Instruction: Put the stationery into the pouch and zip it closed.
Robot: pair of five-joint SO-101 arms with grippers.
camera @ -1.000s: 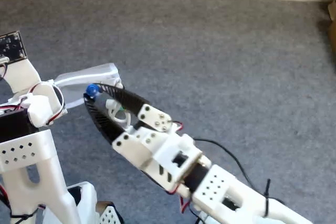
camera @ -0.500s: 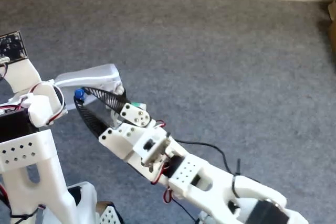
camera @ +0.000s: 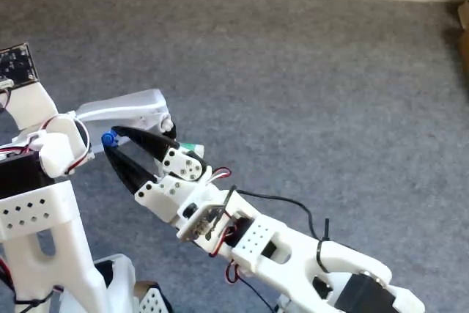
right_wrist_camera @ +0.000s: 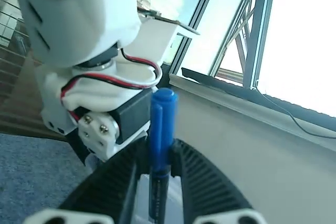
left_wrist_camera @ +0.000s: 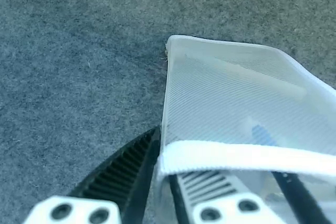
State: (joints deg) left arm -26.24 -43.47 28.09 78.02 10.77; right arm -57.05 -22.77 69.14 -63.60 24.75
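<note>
One blue pen (right_wrist_camera: 161, 124) is clamped in the right tool (right_wrist_camera: 159, 153) by the pouch (left_wrist_camera: 231, 98), not yet inside. Left tool (left_wrist_camera: 168, 174) grips the pouch rim; zipping remains.

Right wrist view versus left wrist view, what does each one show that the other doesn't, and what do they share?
Right wrist view: a blue pen upright in the right gripper, with the left arm and windows behind. Left wrist view: the mesh pouch pinched at its edge by the left gripper. Shared: the grey carpet; a blue blur inside the pouch may be that pen.
</note>
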